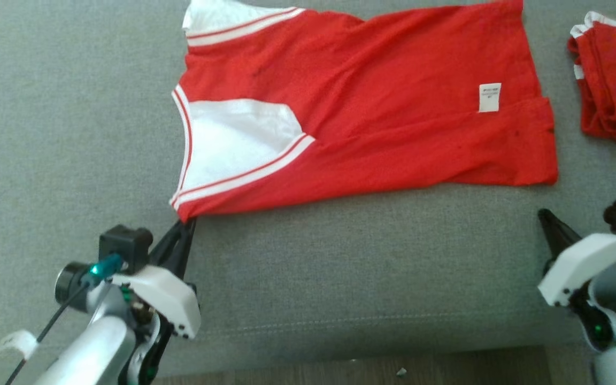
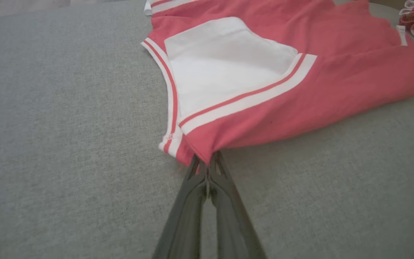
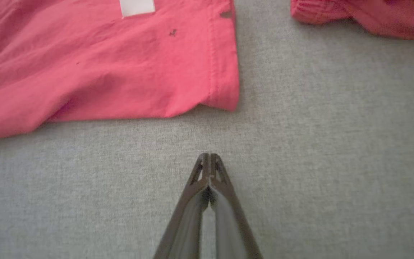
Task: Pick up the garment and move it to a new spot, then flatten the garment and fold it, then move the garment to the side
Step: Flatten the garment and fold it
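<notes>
The garment [image 1: 372, 96] is a red shirt with white sleeves and red-and-white striped trim, spread on the grey cushion [image 1: 72, 133] with a white label facing up. My left gripper [image 1: 189, 222] is shut on its near left corner. In the left wrist view the red corner [image 2: 199, 149] sits pinched between the closed tips of the left gripper [image 2: 207, 160]. My right gripper [image 1: 544, 215] is shut with nothing in it. Its tips [image 3: 210, 157] rest over bare cushion, a short way from the garment's near hem corner [image 3: 225, 93].
A second red garment [image 1: 615, 80] lies bunched at the far right of the cushion, also seen as a red heap [image 3: 365, 14] in the right wrist view. The cushion's front edge [image 1: 340, 342] runs along the bottom, with wooden floor [image 1: 340, 371] below it.
</notes>
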`<state>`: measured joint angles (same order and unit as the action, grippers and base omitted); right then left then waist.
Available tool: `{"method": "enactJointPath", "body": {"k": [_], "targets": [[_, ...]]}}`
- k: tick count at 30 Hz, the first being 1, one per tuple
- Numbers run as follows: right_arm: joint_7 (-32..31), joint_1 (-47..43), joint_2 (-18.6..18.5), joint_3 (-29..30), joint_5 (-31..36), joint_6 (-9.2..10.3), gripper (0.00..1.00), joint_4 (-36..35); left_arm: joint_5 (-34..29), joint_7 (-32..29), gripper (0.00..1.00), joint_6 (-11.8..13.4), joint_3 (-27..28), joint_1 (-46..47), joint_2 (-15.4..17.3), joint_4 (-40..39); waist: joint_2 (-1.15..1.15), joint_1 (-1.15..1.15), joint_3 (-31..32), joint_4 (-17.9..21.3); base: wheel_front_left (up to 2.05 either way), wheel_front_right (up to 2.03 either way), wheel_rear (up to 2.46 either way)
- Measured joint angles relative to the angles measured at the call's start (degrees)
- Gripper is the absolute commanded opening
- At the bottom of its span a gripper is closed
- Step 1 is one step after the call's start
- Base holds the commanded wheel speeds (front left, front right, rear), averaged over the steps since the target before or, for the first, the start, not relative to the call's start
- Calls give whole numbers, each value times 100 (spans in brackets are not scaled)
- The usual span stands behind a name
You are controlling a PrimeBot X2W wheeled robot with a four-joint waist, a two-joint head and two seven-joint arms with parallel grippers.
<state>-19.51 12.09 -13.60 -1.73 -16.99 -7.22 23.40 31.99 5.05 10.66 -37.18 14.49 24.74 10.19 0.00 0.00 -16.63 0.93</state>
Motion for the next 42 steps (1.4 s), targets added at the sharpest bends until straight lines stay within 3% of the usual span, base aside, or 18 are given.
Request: {"method": "enactJointPath", "body": {"k": [4, 9, 10, 11, 24, 25, 26, 33, 42], "targets": [[-151, -321, -210, 37, -222, 0, 0, -424, 37, -151, 0, 87, -7, -291, 149, -407, 0, 0, 95, -33, 0, 0, 0], [-138, -364, -192, 120, -422, 0, 0, -565, 67, -209, 0, 191, -23, -383, 237, -552, 0, 0, 181, -52, 0, 0, 0], [-86, -333, -170, 183, -420, 0, 19, -544, 60, -235, 0, 196, -27, -383, 240, -563, 0, 0, 186, -52, 0, 0, 0], [-26, -281, -159, 249, -393, 0, 100, -479, 37, -244, 0, 193, -41, -383, 249, -555, 0, 0, 184, -51, 0, 0, 0], [354, 1212, -37, 83, -144, 0, 100, 1260, -65, -243, 0, 141, -107, -78, 250, -463, 0, 0, -147, -176, 0, 0, 0], [354, 1212, -37, 83, -144, 0, 78, 1260, -65, -243, 0, 141, -107, -78, 250, -463, 0, 0, -147, -176, 0, 0, 0], [398, 1336, -116, -14, -161, 0, 0, 1396, -65, -242, 0, 136, -121, -39, 229, -446, 0, 0, -189, -215, 0, 0, 0], [609, 1364, -318, -315, -483, 0, 0, 1532, -63, -115, 0, 91, -130, -10, 199, -431, 0, 0, -151, -273, 0, 0, 0], [508, 359, -573, -377, -865, -2, 0, 850, 253, -332, 0, 140, -71, -505, 519, -970, 0, 0, 34, -148, 0, 0, 0]]}}
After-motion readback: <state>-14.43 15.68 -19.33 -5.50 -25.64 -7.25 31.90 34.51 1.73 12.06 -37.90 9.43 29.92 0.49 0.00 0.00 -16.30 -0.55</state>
